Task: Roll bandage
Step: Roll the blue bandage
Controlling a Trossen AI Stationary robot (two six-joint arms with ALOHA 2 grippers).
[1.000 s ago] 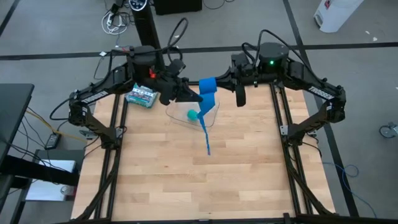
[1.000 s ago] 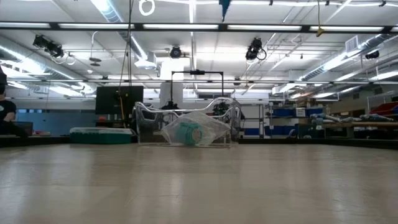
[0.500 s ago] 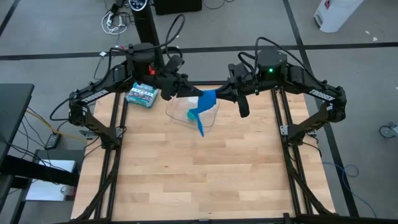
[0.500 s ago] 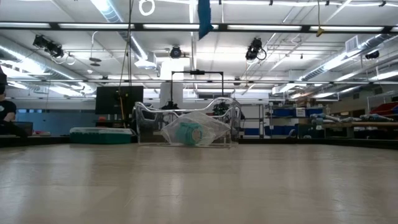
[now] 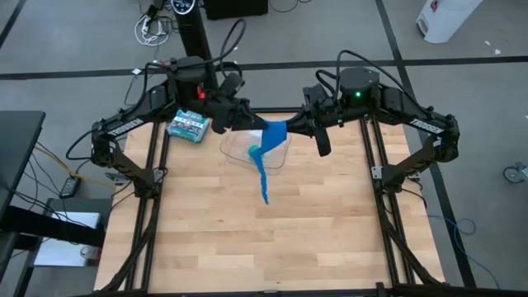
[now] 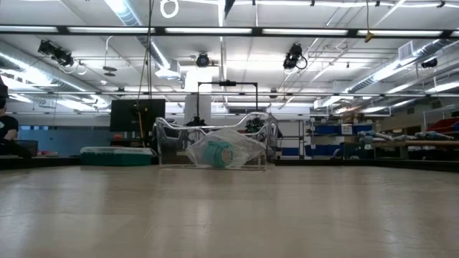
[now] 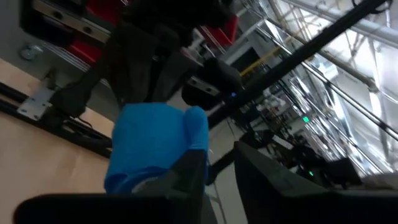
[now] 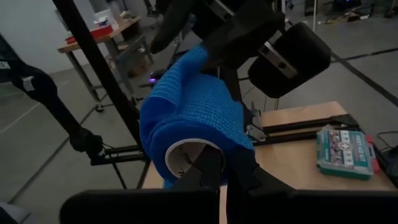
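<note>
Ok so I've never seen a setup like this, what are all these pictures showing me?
It's a robot with two dark arms over a wooden table. One picture looks straight down, one looks level across the tabletop, and two come from cameras on the wrists. The right claw is shut on a roll of blue bandage, whose loose tail hangs down. The left claw is right beside the roll, its fingers slightly apart. On the table sit a clear tray with a small teal roll and a printed box.
</note>
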